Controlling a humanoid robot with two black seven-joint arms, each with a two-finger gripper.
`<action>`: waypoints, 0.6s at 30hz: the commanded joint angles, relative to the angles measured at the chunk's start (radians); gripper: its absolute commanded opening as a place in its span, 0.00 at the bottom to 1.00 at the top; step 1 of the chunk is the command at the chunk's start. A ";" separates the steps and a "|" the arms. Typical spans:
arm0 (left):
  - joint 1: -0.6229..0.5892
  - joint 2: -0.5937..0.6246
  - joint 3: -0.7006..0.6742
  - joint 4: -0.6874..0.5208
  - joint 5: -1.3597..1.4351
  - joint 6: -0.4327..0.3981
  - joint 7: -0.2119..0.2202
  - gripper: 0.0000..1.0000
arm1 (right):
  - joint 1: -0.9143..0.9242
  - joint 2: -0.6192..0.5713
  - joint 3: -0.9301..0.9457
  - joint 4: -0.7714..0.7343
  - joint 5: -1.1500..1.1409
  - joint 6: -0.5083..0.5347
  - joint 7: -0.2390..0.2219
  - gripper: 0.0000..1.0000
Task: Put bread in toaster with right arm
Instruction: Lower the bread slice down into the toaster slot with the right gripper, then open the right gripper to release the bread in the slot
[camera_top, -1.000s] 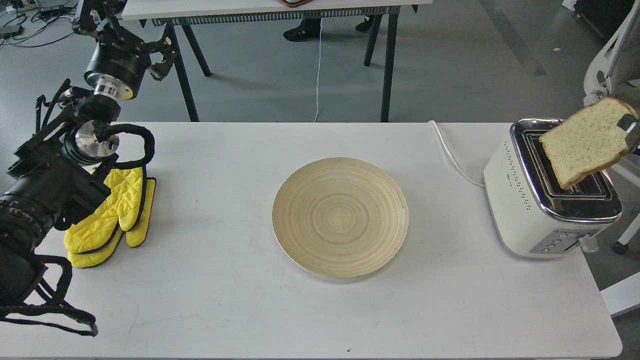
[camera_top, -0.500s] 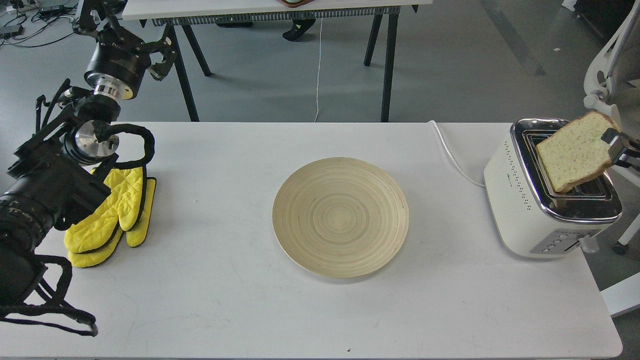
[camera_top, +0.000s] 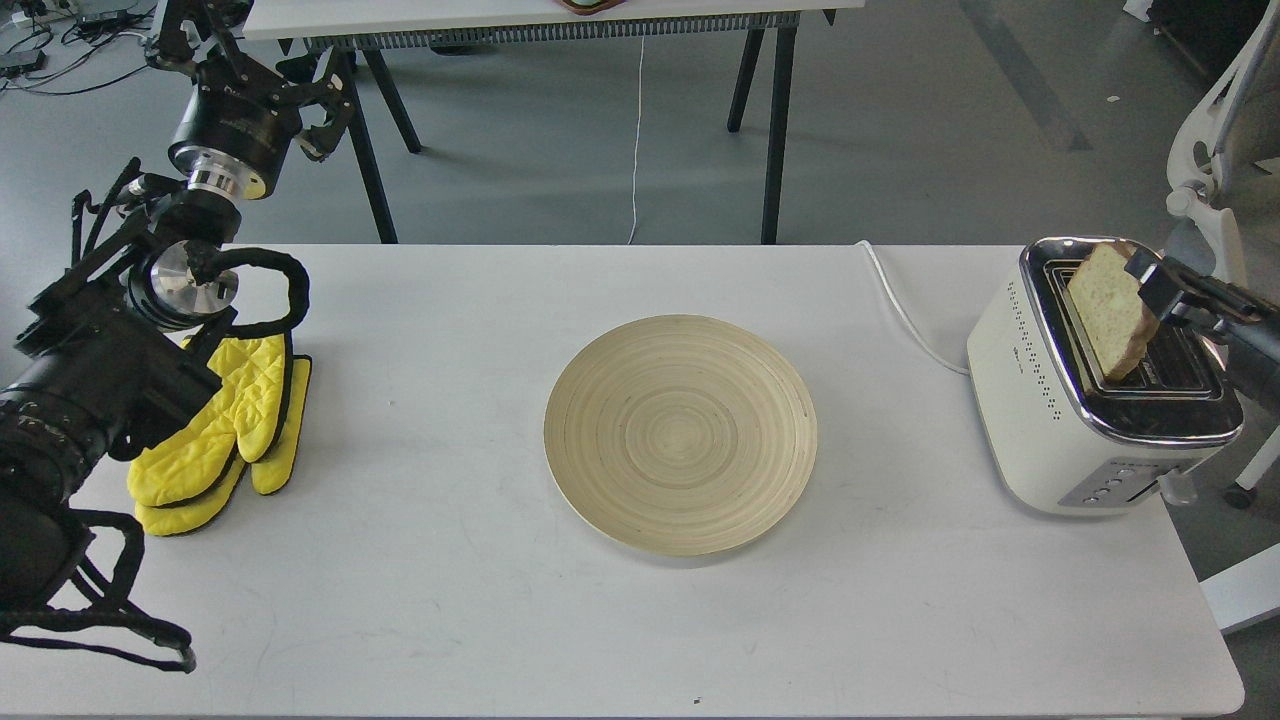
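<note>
So from the head view, the right gripper (camera_top: 1150, 285) comes in from the right edge and is pinched on the bread (camera_top: 1108, 320), which stands tilted with its lower end down in the left slot of the toaster (camera_top: 1040, 420) at the table's (camera_top: 450, 600) right end. Left gripper (camera_top: 250, 75) hangs up past the far-left edge with fingers spread, above the yellow oven mitts (camera_top: 225, 430). Bamboo plate (camera_top: 680, 432) sits mid-table.
</note>
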 joint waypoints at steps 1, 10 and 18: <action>0.000 0.000 0.000 0.000 0.000 0.000 0.000 1.00 | 0.001 -0.005 0.062 0.002 0.002 0.002 0.002 0.71; 0.000 0.000 0.000 0.000 0.000 0.000 0.000 1.00 | 0.008 0.035 0.341 -0.004 0.293 0.016 0.005 0.96; 0.000 0.000 0.000 0.000 0.000 0.000 0.000 1.00 | 0.014 0.226 0.588 -0.038 0.634 0.095 0.007 0.99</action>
